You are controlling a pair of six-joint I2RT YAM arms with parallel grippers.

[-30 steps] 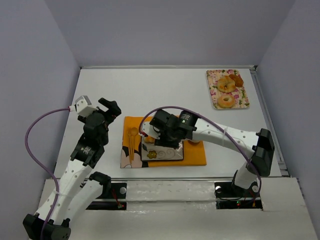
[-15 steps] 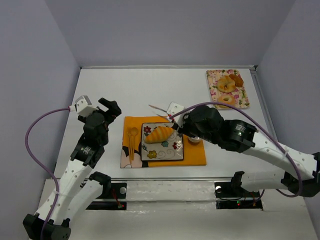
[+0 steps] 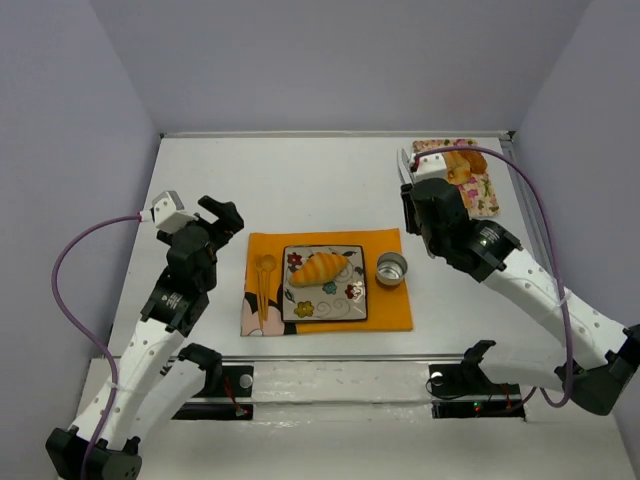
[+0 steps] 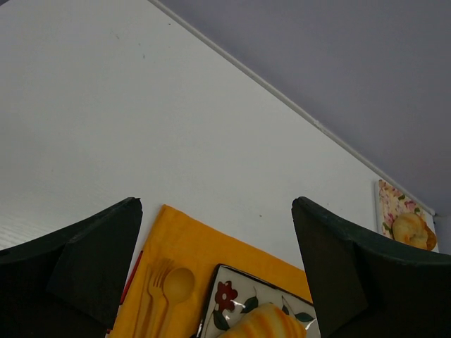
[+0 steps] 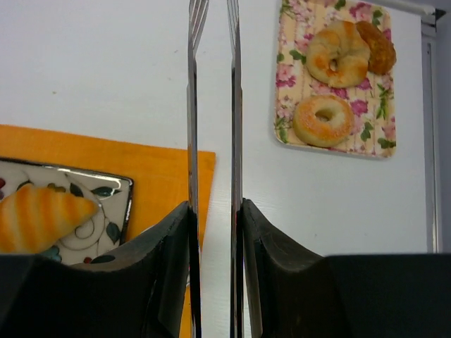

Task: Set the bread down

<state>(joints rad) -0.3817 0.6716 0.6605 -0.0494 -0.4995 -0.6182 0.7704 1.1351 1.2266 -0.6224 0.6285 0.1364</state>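
White desk [image 3: 300,180] on my feed, bread [image 3: 321,269] lying on the flowered plate [image 3: 340,308] on the orange mat [image 3: 390,310], left fingers [image 4: 91,260] apart, empty, right fingers [image 5: 162,274] clamped on metal tongs [image 5: 192,141].

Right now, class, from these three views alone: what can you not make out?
- Top view: the right arm covers part of the tray.
- Left wrist view: the bottom edge cuts off the bread and plate.
- Right wrist view: the top edge cuts off the tips of the tongs; the left edge clips the bread.
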